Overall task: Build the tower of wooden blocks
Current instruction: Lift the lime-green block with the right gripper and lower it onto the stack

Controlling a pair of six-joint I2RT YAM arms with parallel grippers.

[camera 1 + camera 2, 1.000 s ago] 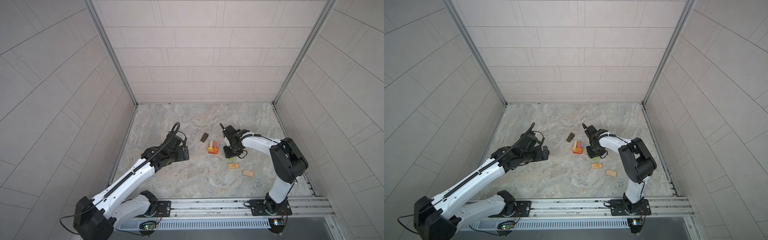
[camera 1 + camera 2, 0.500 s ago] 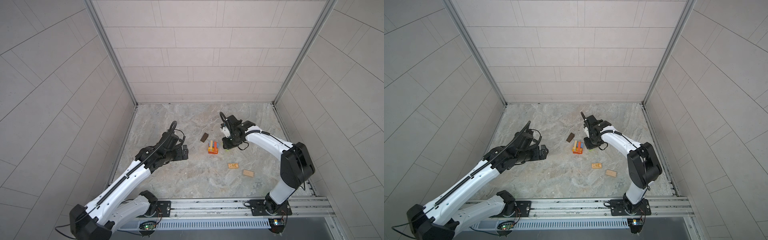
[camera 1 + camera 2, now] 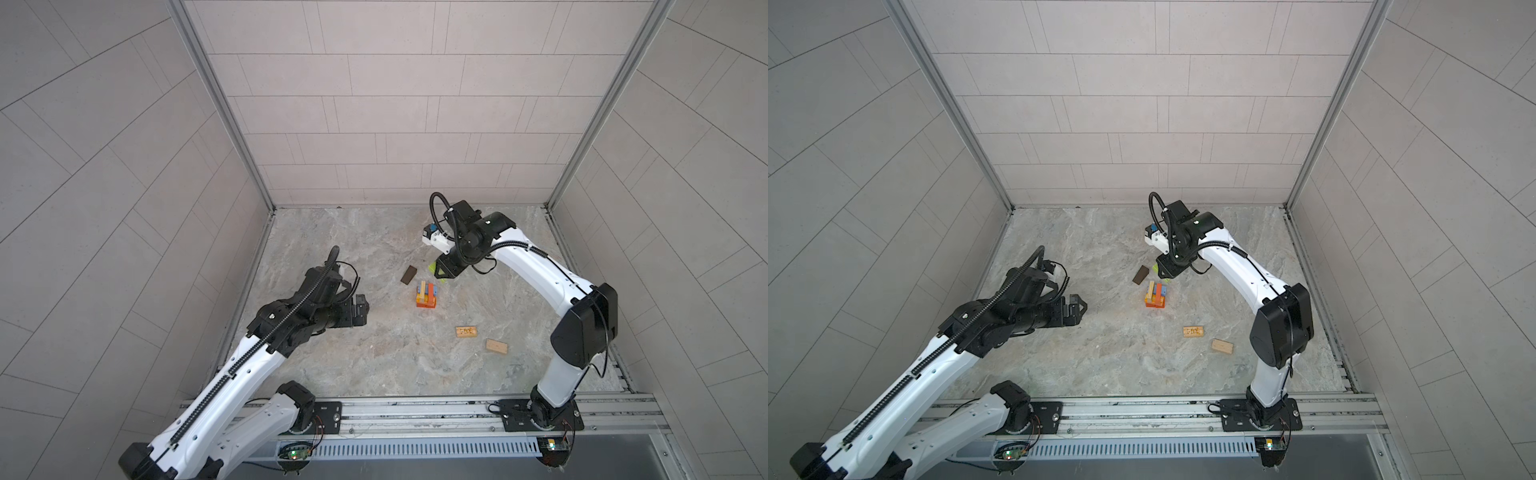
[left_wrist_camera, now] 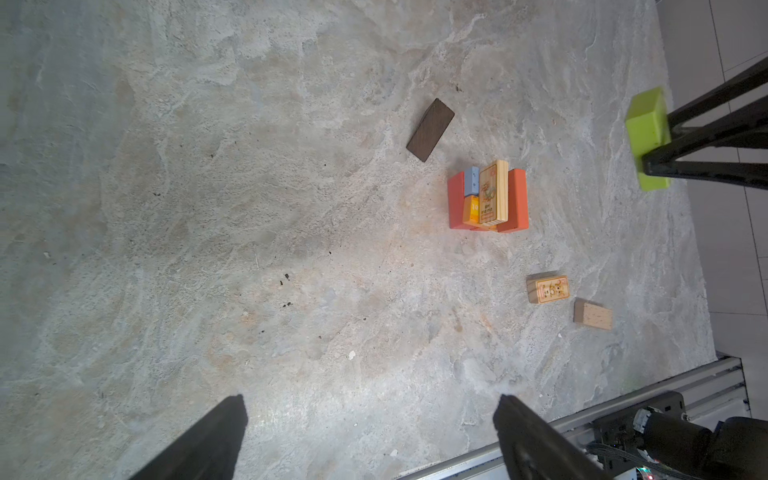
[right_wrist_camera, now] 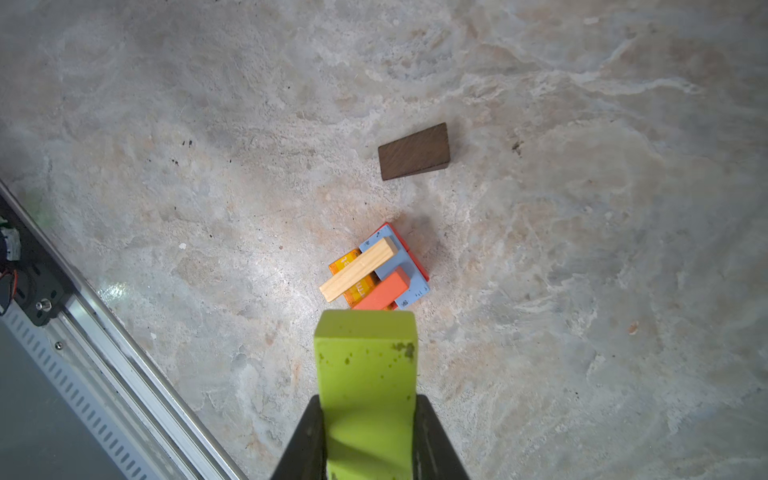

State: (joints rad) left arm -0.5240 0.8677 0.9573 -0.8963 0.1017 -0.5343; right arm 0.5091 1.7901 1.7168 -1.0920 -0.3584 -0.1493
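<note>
My right pincer (image 5: pixel 368 436) clamped on green block (image 5: pixel 365 374), above worktop (image 3: pixel 374 353) beside tower (image 3: pixel 427 295), left pincer (image 4: pixel 370 440) spread wide, empty

Right pincer (image 3: pixel 1163 271) grips a green block (image 3: pixel 1161 269) above the tower (image 3: pixel 1156 294).

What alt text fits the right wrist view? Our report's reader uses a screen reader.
The right gripper holds a lime green block above the marbled table, short of a small tower topped by tan and orange blocks. A dark brown block lies loose beyond.
</note>
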